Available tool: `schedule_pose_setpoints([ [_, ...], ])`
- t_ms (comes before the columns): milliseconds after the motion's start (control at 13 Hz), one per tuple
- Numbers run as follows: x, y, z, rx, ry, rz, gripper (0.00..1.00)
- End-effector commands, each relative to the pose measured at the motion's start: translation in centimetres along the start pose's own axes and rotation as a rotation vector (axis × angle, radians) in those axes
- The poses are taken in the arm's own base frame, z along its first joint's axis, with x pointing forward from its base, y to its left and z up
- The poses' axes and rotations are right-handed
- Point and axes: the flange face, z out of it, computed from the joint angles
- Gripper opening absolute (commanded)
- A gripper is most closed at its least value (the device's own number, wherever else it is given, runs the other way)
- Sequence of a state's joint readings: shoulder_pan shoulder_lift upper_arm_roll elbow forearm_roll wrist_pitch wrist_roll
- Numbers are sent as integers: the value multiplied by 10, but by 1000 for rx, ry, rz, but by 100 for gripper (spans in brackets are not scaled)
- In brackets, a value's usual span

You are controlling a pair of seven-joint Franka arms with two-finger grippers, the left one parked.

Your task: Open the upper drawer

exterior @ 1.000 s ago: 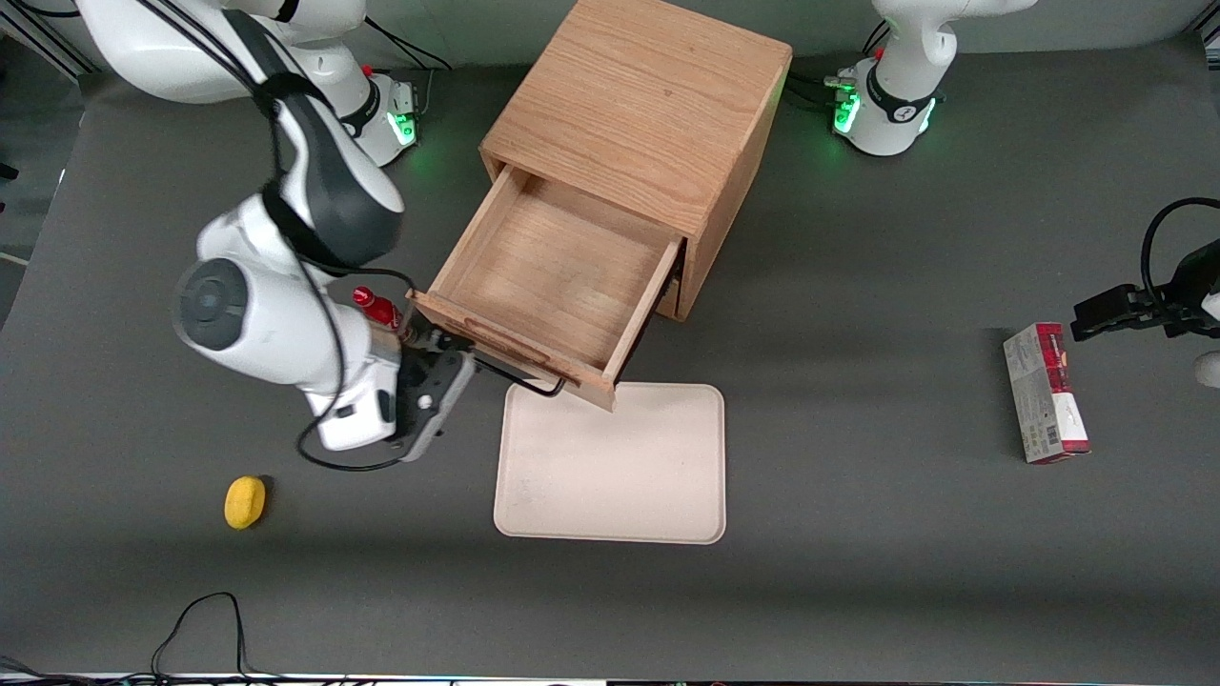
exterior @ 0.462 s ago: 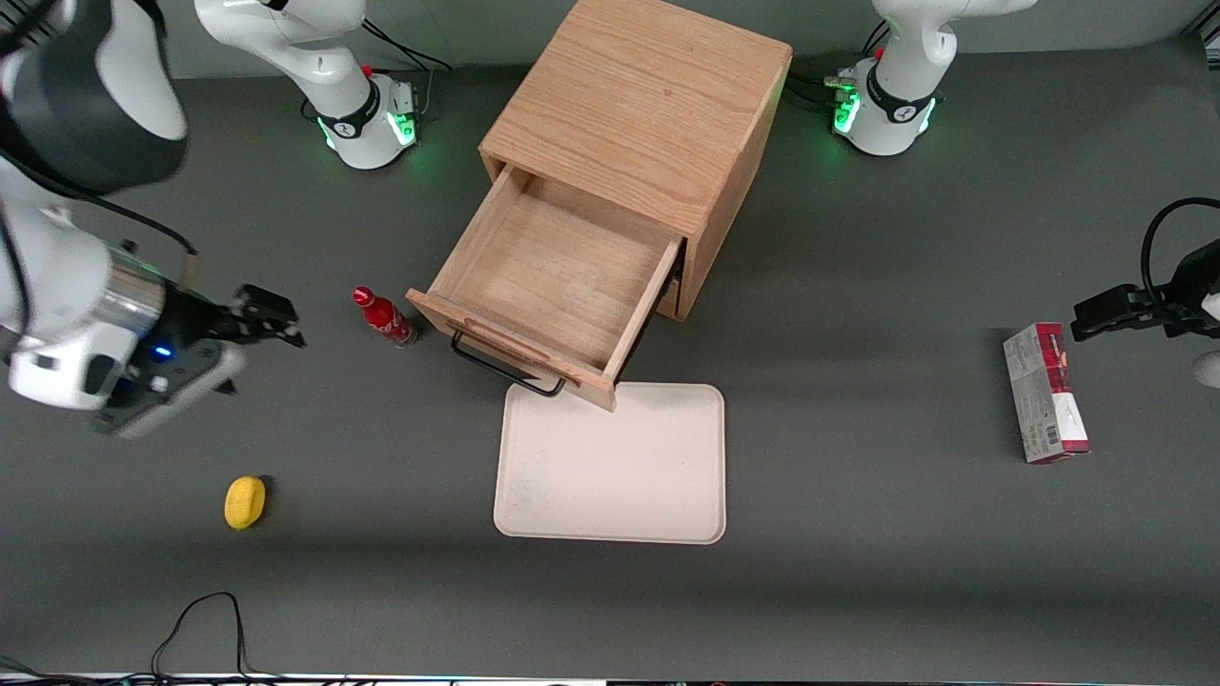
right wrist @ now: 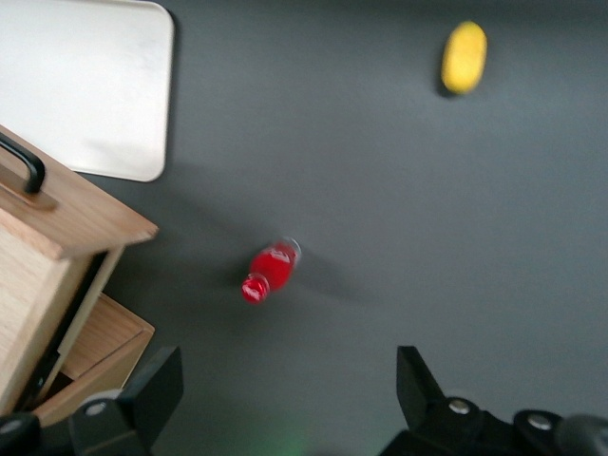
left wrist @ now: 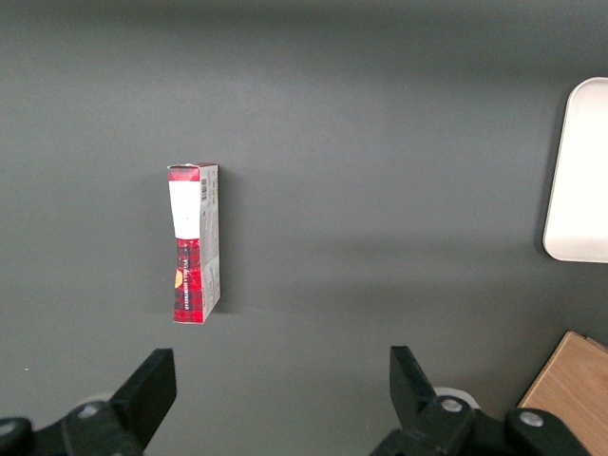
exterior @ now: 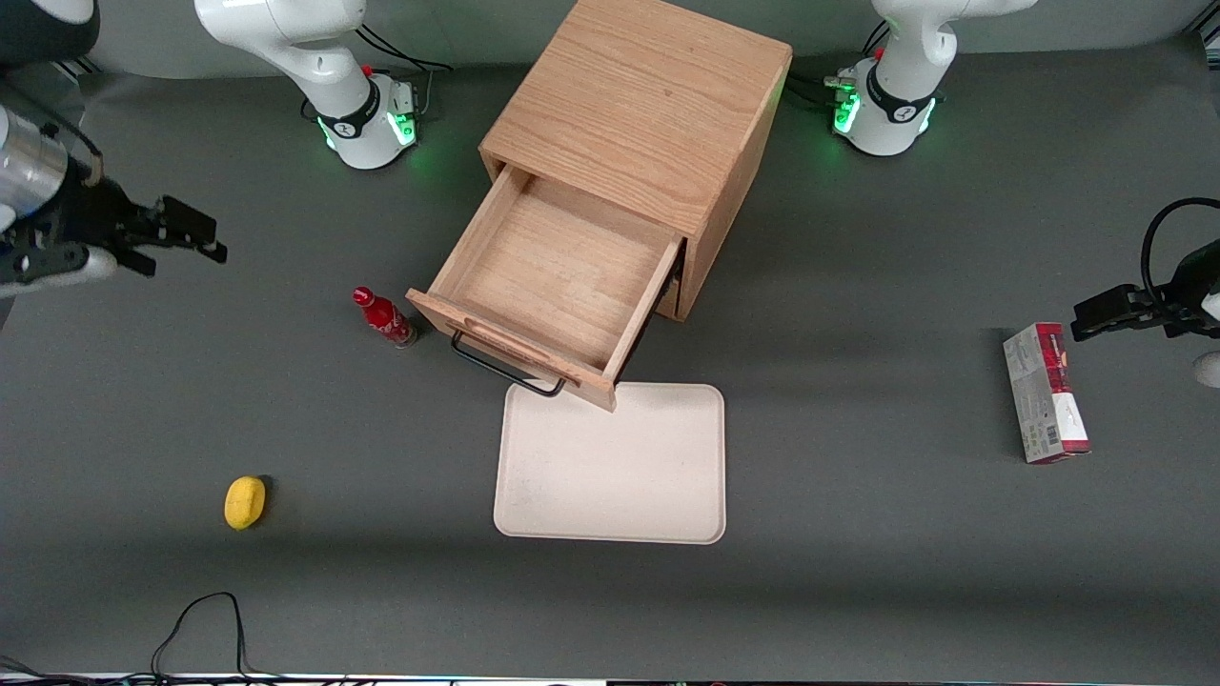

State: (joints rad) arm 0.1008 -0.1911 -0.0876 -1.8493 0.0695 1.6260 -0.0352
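The wooden cabinet [exterior: 639, 95] stands at the middle of the table. Its upper drawer [exterior: 558, 276] is pulled far out and its inside is bare. The black wire handle [exterior: 505, 370] runs along the drawer's front, which faces the front camera; a corner of that front and the handle's end [right wrist: 24, 161] also show in the right wrist view. The bottom drawer is mostly hidden under the upper one. My gripper [exterior: 181, 238] hangs over the table toward the working arm's end, well away from the drawer. It is open and empty [right wrist: 285, 366].
A small red bottle [exterior: 384, 317] [right wrist: 269, 273] stands beside the drawer's front corner. A cream tray [exterior: 610, 462] [right wrist: 85, 85] lies in front of the drawer. A yellow object [exterior: 245, 501] [right wrist: 464, 57] lies nearer the front camera. A red and grey box [exterior: 1046, 391] [left wrist: 194, 242] lies toward the parked arm's end.
My gripper has left the drawer handle and swung away toward the working arm's end of the table, rising. The drawer has stayed pulled out. The bottle, earlier partly covered by the arm, now shows.
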Motion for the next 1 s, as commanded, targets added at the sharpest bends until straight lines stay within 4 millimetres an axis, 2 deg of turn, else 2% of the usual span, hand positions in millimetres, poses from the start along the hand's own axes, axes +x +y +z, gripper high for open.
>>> schedule_pose_setpoints([
  [0,-24,0,0,-45,-12,107,100],
  [923,-2,2,-1,-77,-14,131,100],
])
